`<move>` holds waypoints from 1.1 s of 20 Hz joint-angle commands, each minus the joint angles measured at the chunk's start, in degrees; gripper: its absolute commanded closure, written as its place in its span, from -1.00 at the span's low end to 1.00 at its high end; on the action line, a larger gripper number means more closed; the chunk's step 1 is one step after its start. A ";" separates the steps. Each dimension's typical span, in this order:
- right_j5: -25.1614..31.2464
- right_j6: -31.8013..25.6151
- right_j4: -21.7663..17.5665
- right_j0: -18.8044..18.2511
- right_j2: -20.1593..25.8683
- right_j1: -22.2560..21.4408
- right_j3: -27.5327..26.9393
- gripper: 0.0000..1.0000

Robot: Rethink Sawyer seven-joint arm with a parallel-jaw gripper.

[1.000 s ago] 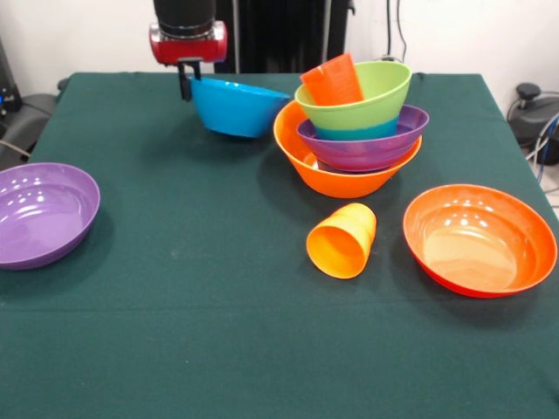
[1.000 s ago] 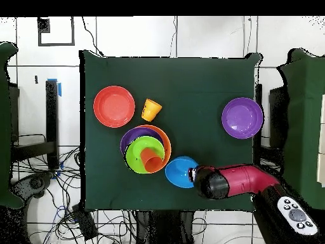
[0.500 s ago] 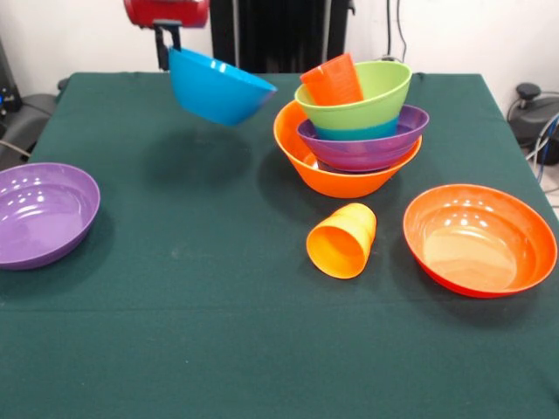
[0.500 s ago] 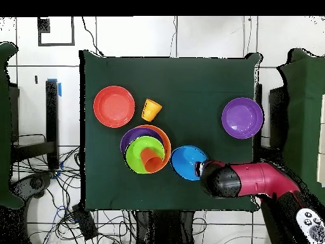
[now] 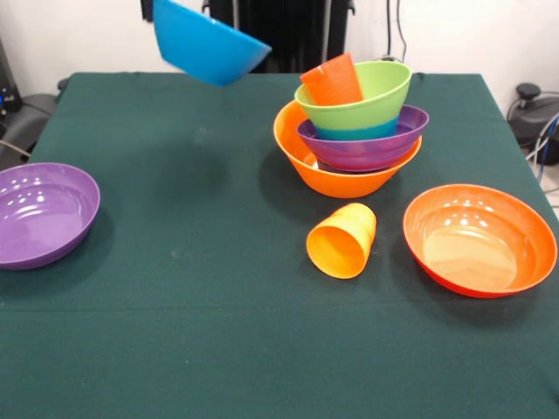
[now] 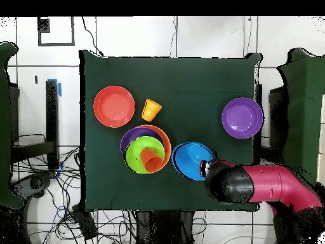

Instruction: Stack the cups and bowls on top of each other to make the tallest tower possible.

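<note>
Tower [image 5: 354, 140] standing right of centre toward the table's far side: large yellow-orange bowl [image 5: 327, 179] as base, purple bowl [image 5: 367, 147] nested in it, a blue bowl's band [image 5: 354, 133] showing above that, green bowl [image 5: 358, 96] on top and tilted. Red-orange cup [image 5: 334, 80] leaning inside the green bowl, against its left rim. In overhead view the same stack [image 6: 146, 149] seen as concentric rings, cup [image 6: 151, 159] in the middle.

Medium blue bowl [image 5: 208, 45] lifted clear of the table [image 5: 175, 349], tilted, up at the top edge left of the tower and apart from it. Overhead, this bowl [image 6: 192, 160] just beside the tower, with the gripper [image 6: 204, 168] at its rim nearest the arm [image 6: 260, 190]. Held by that rim; fingers gripping the bowl's edge, judged from its hanging in the air.

Yellow-orange cup [image 5: 342, 240] lying on its side in front of the tower, mouth toward the camera. Red-orange bowl [image 5: 479, 240] upright at the right, near that cup, not touching. Second purple bowl [image 5: 42, 212] upright at the left edge, well apart from the rest.
</note>
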 commanded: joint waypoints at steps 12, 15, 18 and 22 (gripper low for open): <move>12.17 -28.75 16.16 -8.37 16.60 -19.62 11.31 1.00; 12.12 -28.81 18.67 -8.41 17.56 -21.34 12.45 1.00; 11.43 -27.63 19.35 -7.76 17.85 -21.45 13.19 1.00; 9.89 -25.18 18.48 -6.78 17.74 -20.37 13.94 1.00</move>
